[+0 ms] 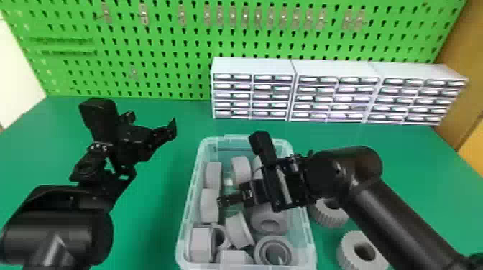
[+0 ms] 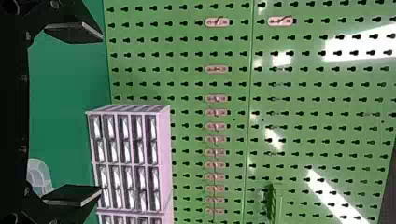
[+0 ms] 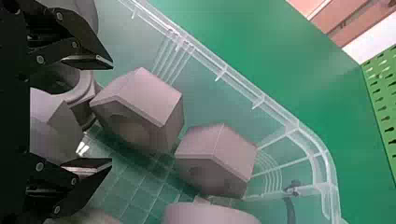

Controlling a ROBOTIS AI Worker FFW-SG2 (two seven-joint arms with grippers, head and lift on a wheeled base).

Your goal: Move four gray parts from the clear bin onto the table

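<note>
Our right end effector (image 3: 112, 113) is spread. We should squarely straddle the gray hexagonal plastic part (image 3: 149, 98) just ahead.

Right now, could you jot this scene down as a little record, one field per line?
clear bin: on the green table, several gray parts inside
gray parts on table: at least two, right of the bin
right arm: over the bin, jaws open
left arm: left of the bin, jaws open
background: drawer cabinets before a green pegboard
</note>
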